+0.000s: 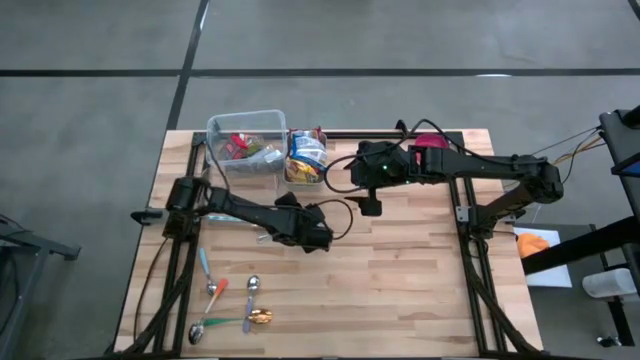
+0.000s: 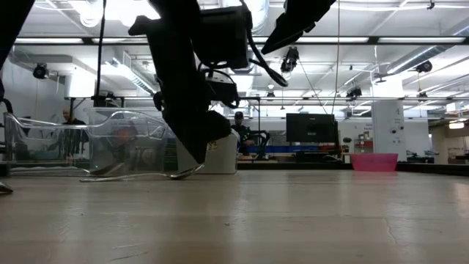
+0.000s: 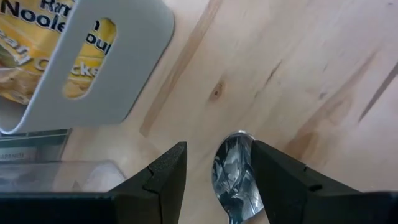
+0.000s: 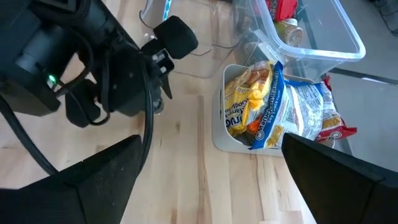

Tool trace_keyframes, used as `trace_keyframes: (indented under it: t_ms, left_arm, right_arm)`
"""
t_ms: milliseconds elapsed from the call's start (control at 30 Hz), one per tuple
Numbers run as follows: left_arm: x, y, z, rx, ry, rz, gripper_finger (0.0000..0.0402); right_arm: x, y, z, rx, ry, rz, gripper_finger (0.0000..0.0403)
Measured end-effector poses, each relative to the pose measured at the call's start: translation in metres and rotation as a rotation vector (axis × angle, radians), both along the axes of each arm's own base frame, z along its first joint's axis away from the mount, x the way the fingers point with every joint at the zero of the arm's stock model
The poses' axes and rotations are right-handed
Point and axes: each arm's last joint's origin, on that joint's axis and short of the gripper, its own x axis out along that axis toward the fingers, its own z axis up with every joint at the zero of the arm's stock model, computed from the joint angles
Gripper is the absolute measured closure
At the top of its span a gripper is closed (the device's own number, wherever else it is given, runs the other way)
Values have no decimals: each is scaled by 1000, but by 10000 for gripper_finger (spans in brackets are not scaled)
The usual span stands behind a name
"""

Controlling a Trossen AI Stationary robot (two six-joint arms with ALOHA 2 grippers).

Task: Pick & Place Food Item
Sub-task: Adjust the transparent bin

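Counts, located relative to the clear plastic bin (image 1: 247, 140) at the table's far edge: one white basket (image 1: 305, 160) of noodle packets just beside it; one spoon (image 3: 234, 177) between the left gripper's (image 3: 216, 174) fingers; three spoons (image 1: 232, 300) and one gold-wrapped item (image 1: 261, 317) well away from the bin, near the front edge.

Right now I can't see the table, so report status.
Left gripper low over table, metal spoon between its fingers. Right gripper open, waiting above. Noodle packets in white bin. Nothing blocking.
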Motion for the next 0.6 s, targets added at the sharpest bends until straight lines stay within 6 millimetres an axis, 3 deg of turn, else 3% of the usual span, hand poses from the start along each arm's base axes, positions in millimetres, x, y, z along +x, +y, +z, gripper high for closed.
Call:
trace_keyframes:
  t_ms: [600]
  left_arm:
    - [0, -3, -4, -158, 16, 15, 222]
  right_arm:
    - [0, 0, 0, 0, 0, 0, 18]
